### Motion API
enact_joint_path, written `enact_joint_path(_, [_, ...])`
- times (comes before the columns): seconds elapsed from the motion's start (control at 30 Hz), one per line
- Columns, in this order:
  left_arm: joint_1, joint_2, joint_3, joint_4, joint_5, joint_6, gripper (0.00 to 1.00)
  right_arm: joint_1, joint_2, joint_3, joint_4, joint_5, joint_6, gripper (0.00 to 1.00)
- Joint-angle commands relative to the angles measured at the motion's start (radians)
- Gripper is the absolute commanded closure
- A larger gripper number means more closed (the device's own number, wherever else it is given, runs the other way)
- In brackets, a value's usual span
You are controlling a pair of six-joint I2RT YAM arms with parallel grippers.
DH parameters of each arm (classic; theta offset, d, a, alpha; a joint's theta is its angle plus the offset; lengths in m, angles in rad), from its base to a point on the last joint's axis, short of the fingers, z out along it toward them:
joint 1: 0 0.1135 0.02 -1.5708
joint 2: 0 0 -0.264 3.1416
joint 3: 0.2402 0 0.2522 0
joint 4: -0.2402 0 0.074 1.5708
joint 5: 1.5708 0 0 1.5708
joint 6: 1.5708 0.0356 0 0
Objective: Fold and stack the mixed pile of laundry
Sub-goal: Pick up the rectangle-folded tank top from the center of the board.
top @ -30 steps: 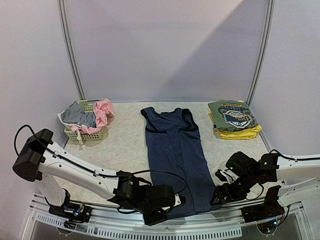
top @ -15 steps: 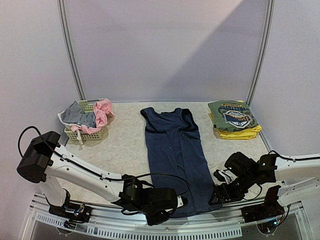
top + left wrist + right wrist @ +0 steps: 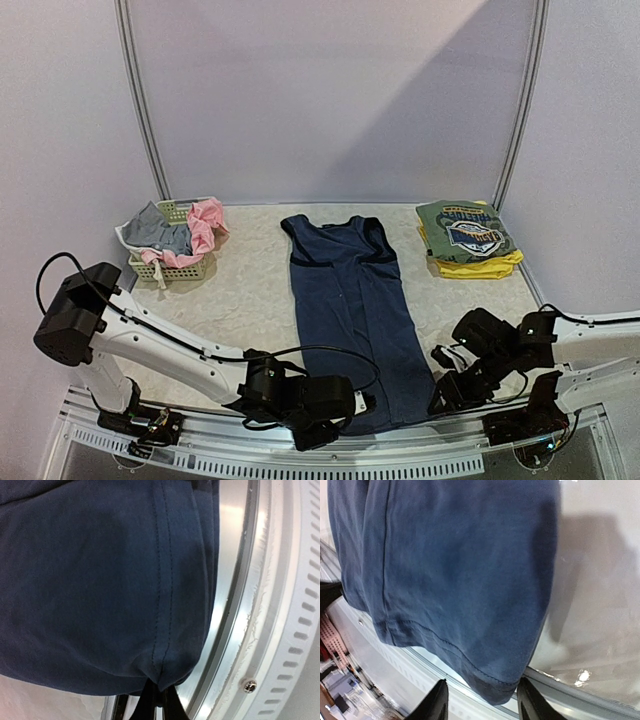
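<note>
The navy dress (image 3: 348,300) lay flat down the middle of the worktop (image 3: 250,290). Its long axis ran from the straps at the far side to the hem at the near edge, where both arms met it. My left gripper (image 3: 159,701) sat at the hem's left corner, jaws pinched tight on a fold of the cloth. My right gripper (image 3: 484,700) sat at the right corner with jaws apart. The hem lay just beyond and between its fingertips, not yet gripped as far as I could judge. The fold away toward the straps hinged on that second corner. Folded tees (image 3: 465,238) sat far right, and pink and grey pieces (image 3: 185,235) filled the basket (image 3: 165,268) far left.
</note>
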State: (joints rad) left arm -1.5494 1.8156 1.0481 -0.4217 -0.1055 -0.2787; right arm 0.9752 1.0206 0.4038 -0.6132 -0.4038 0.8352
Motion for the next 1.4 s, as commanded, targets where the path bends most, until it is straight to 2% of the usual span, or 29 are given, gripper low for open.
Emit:
enact_joint_path(0.0, [-0.017, 0.013, -0.016, 0.019, -0.021, -0.007, 1.00, 0.007, -0.004, -0.025, 0.017, -0.016, 0.005, 0.62])
enact_joint_path(0.17, [-0.017, 0.014, -0.020, 0.024, -0.023, -0.008, 1.00, 0.007, 0.013, -0.032, 0.045, -0.023, 0.005, 0.69])
enact_joint_path(0.37, [-0.017, 0.004, -0.026, 0.024, -0.030, -0.010, 1.00, 0.007, 0.033, -0.023, 0.057, -0.015, -0.009, 0.98])
enact_joint_path(0.4, [-0.017, -0.001, -0.026, 0.022, -0.034, -0.011, 1.00, 0.007, 0.031, -0.015, 0.048, -0.011, -0.013, 1.00])
enact_joint_path(0.67, [-0.004, -0.088, -0.036, -0.014, -0.067, -0.022, 1.00, 0.008, -0.021, 0.090, -0.070, 0.036, -0.042, 1.00])
enact_joint_path(0.97, [0.051, -0.144, -0.015, -0.069, -0.087, -0.017, 1.00, 0.006, 0.012, 0.227, -0.155, 0.137, -0.100, 1.00])
enact_joint_path(1.37, [0.176, -0.227, 0.013, -0.149, -0.106, -0.010, 1.00, -0.026, 0.108, 0.396, -0.154, 0.282, -0.147, 1.00])
